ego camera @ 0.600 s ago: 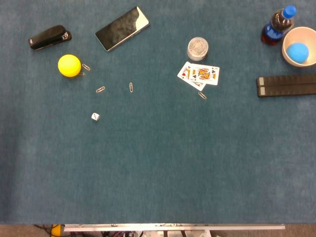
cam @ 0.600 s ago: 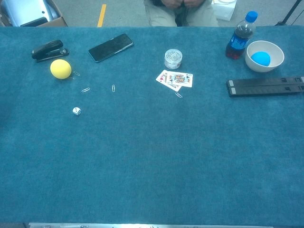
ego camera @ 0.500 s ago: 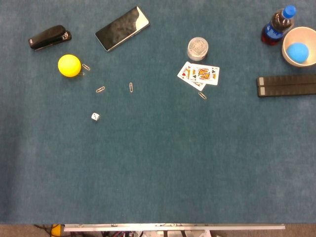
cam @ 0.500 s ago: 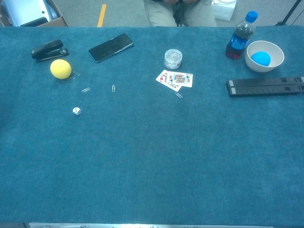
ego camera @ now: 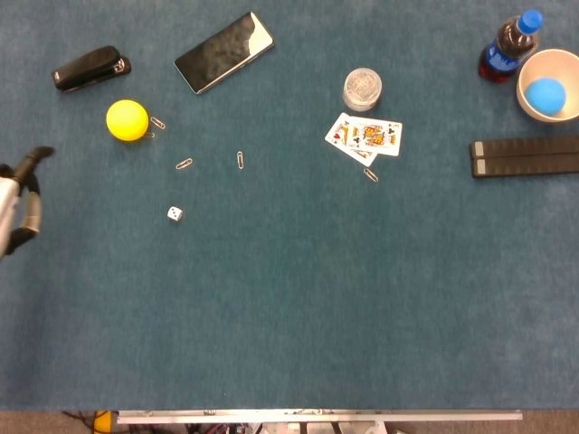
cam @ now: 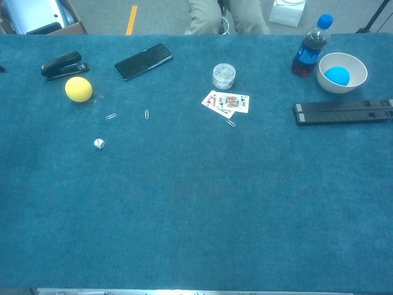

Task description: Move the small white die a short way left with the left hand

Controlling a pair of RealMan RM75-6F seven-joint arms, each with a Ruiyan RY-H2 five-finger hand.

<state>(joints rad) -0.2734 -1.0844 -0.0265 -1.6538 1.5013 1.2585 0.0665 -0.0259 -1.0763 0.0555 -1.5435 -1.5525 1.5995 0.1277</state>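
The small white die [ego camera: 175,213] lies on the blue cloth left of centre, also seen in the chest view [cam: 99,144]. My left hand [ego camera: 18,197] shows at the far left edge of the head view, well to the left of the die and apart from it. Its fingers [ego camera: 34,159] are spread and hold nothing; most of the hand is cut off by the frame edge. My right hand is in neither view.
A yellow ball [ego camera: 127,119], a black stapler [ego camera: 90,68] and a phone [ego camera: 223,51] lie behind the die, with paper clips [ego camera: 184,164] scattered between. Playing cards [ego camera: 365,137], a small jar [ego camera: 362,89], a bottle [ego camera: 507,41], a bowl [ego camera: 547,86] and a black bar [ego camera: 525,155] sit to the right.
My left hand has come into the head view at the left edge. The die and everything else on the table have stayed put.
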